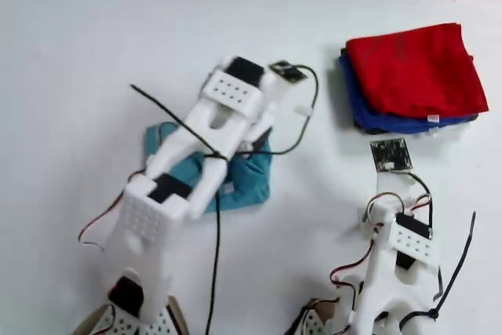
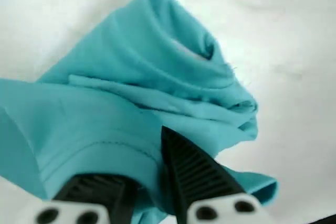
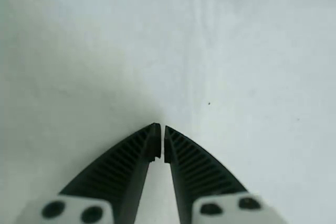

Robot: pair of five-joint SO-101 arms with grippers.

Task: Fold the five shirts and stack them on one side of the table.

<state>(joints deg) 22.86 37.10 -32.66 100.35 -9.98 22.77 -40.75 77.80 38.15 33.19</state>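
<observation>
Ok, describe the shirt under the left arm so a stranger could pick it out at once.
On the white table, look below the left arm stretched over its middle. There lies the teal shirt, pinched by the left gripper. It is crumpled and alone, unlike the red shirt and blue shirt folded in a stack at the right.

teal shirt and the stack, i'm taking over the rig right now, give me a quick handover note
Left gripper: shut on a fold of the teal shirt, which lies bunched and only partly folded near the middle of the table.
Right gripper: shut, empty, over bare table on the near right.
Done: a folded red shirt sits on a folded blue shirt in a stack at the far right. A darker edge under them may be another shirt; I cannot tell.
Left: finish folding the teal shirt and set it on that stack, then count the stack against the five.
</observation>
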